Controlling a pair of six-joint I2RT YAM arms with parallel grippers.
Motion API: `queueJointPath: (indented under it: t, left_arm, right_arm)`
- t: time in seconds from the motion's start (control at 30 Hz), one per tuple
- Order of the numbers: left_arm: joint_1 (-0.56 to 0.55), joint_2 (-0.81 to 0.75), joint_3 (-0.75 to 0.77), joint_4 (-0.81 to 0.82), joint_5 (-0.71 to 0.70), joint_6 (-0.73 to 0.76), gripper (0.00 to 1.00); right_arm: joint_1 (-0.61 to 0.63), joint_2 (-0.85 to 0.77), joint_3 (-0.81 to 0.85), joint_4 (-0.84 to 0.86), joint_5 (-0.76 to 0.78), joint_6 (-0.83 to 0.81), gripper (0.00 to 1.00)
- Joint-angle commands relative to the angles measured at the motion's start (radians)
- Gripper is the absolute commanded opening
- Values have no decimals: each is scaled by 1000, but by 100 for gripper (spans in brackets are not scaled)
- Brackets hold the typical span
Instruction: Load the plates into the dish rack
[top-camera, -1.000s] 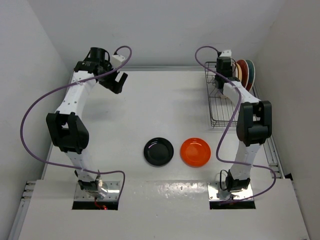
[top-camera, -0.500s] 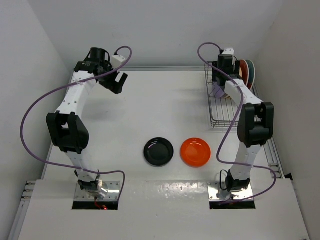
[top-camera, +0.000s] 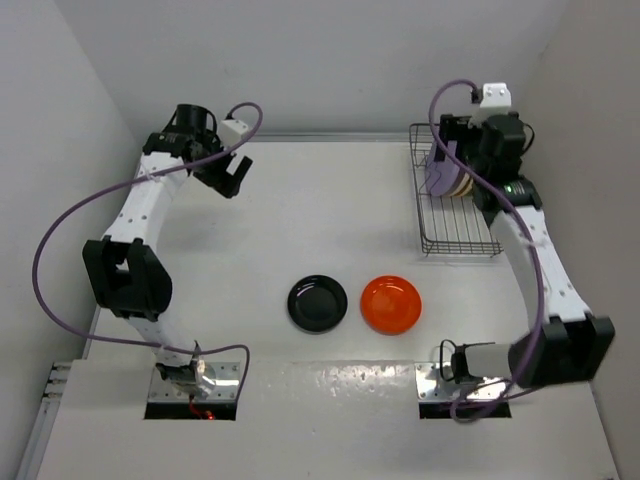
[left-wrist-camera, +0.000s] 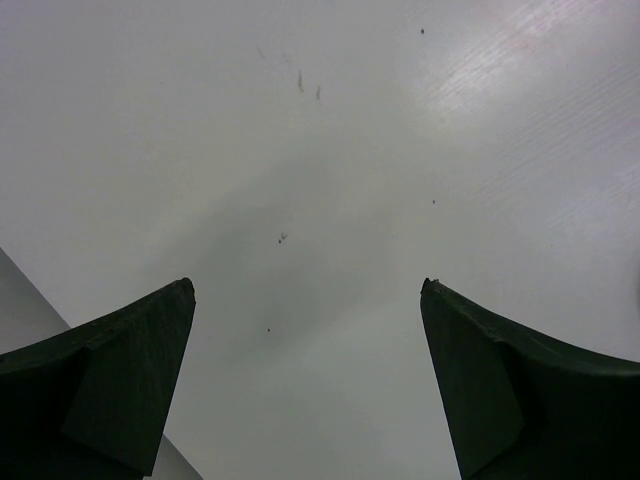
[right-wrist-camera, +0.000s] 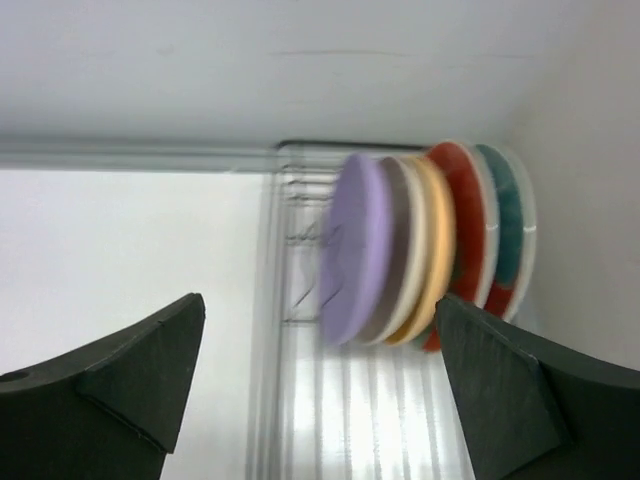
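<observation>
**Five plates standing in the rack, two lying on the table, both grippers empty**

At the far left of the table (top-camera: 330, 200), the left gripper (top-camera: 230, 177) is hanging above the bare surface. Its jaws are spread wide, and the wrist view is showing only tabletop between them.

Nearer the arm bases, around the middle, the black plate (top-camera: 318, 303) is lying flat. The orange plate (top-camera: 391, 304) is lying just beside it on the right, and the two are not touching.

At the far right, the dish rack (top-camera: 460, 245) is sitting against the side wall, with its near half holding nothing. Five plates are standing on edge at its far end, packed close together. In the blurred right wrist view they are lining up, left to right: the lavender plate (right-wrist-camera: 355, 245), the cream-white plate (right-wrist-camera: 398, 250), the pale yellow plate (right-wrist-camera: 432, 240), a red plate (right-wrist-camera: 465, 215), and a teal plate.

The right gripper (right-wrist-camera: 315, 385) is hovering by this stack, apart from it, with its jaws released and gripping nothing.
</observation>
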Motion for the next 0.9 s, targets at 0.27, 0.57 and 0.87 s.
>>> queueJointPath:
  t: [0.27, 0.57, 0.87]
  left_arm:
    - [-63, -180, -269, 1, -28, 34, 100]
    - [-74, -318, -471, 44, -92, -9, 100]
    - [-74, -458, -583, 53, -127, -18, 100]
  right_arm:
    - [16, -475, -614, -134, -466, 461, 77]
    - [28, -689, -929, -372, -314, 759, 78]
    - [58, -581, -1097, -296, -306, 835, 66]
